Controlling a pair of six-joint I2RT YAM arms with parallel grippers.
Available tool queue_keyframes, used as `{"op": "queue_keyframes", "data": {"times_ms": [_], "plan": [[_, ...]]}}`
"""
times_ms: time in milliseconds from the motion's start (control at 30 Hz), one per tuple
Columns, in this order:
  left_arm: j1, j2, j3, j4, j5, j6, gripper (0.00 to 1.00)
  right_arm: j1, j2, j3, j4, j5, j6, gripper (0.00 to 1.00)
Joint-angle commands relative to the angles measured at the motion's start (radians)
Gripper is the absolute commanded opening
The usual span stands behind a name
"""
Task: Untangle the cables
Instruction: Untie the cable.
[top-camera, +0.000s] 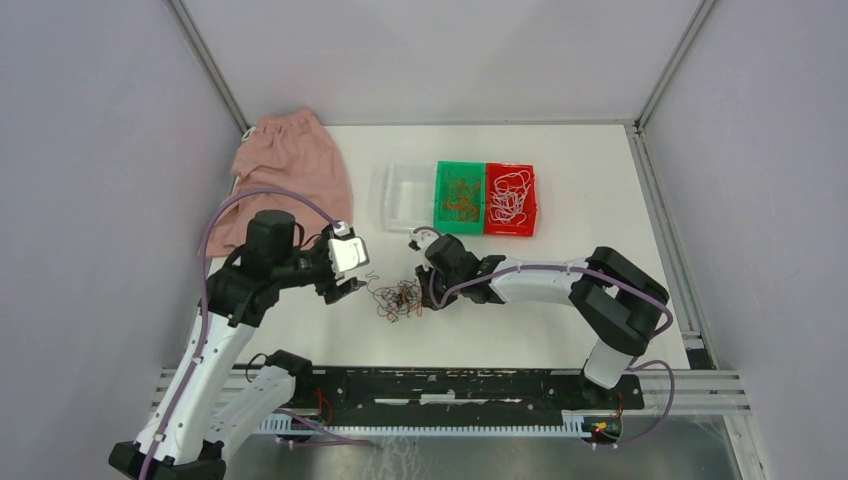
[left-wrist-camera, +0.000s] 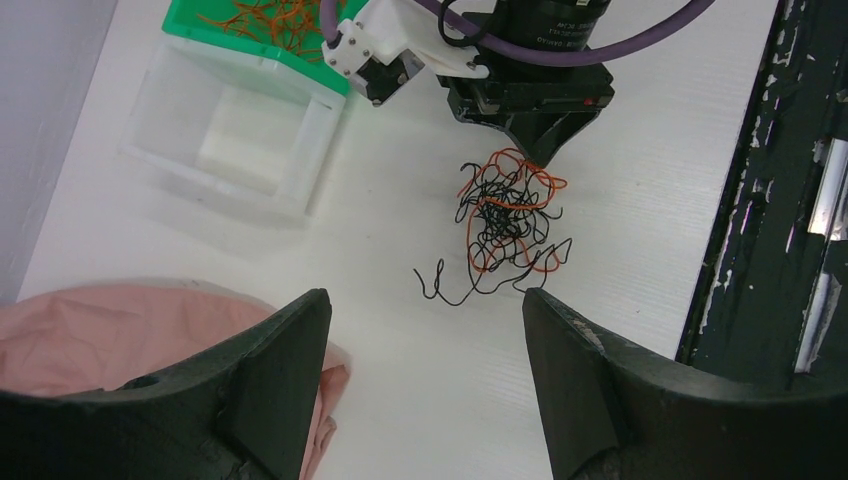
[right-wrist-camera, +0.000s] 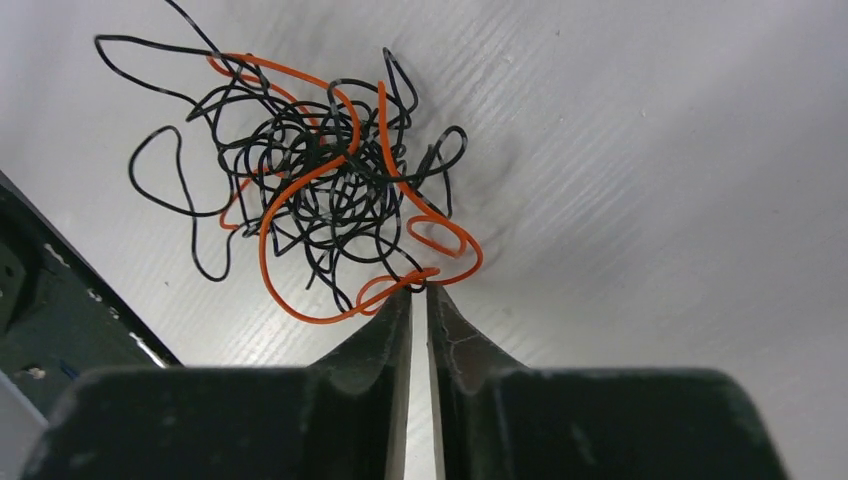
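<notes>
My right end effector (right-wrist-camera: 419, 290) is clenched nearly closed, its tips pinching a loop of an orange cable (right-wrist-camera: 300, 300) at the edge of the tangled cables (top-camera: 397, 298). This clump of black and orange strands lies on the white desk (top-camera: 560, 270), toward the middle of the near edge, between my two arms. My left end effector (left-wrist-camera: 422, 302) is released, jaws spread wide, and hovers just left of the clump without touching it. One black strand (left-wrist-camera: 447, 290) trails out of the clump toward it.

Toward the far edge stand three bins in a row: a clear bin (top-camera: 403, 200), a green bin (top-camera: 460, 166) with orange cables inside, and a red bin (top-camera: 510, 167) with white cables inside. A pink cloth (top-camera: 290, 170) lies at the far left corner.
</notes>
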Motion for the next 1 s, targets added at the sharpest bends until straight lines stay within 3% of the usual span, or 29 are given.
{"op": "queue_keyframes", "data": {"times_ms": [0, 133, 400, 433, 467, 533, 600, 800, 967], "plan": [[-0.004, -0.003, 0.033, 0.006, 0.035, 0.021, 0.78, 0.001, -0.054, 0.008, 0.087, -0.003, 0.035, 0.1], [-0.004, -0.002, 0.028, 0.007, 0.041, 0.025, 0.78, 0.001, -0.122, -0.034, 0.101, 0.025, 0.052, 0.0], [-0.003, -0.009, 0.031, 0.006, 0.04, 0.031, 0.77, 0.001, -0.259, -0.082, 0.068, 0.063, 0.047, 0.0], [-0.004, -0.01, 0.031, 0.006, 0.042, 0.032, 0.77, 0.0, -0.264, -0.08, 0.054, 0.076, 0.032, 0.02], [-0.004, -0.011, 0.028, 0.006, 0.042, 0.033, 0.77, 0.0, -0.26, -0.072, 0.042, 0.086, 0.008, 0.11], [-0.004, -0.01, 0.027, 0.006, 0.044, 0.035, 0.78, 0.0, -0.234, -0.045, 0.018, 0.114, -0.047, 0.42], [-0.004, -0.006, 0.029, 0.006, 0.049, 0.035, 0.77, -0.003, -0.181, 0.003, -0.017, 0.14, -0.103, 0.58], [-0.003, -0.015, 0.039, 0.006, 0.044, 0.032, 0.78, -0.036, -0.003, 0.131, -0.034, 0.024, -0.181, 0.62], [-0.004, -0.023, 0.036, -0.004, 0.045, 0.043, 0.78, -0.059, 0.095, 0.189, -0.01, -0.027, -0.169, 0.56]]}}
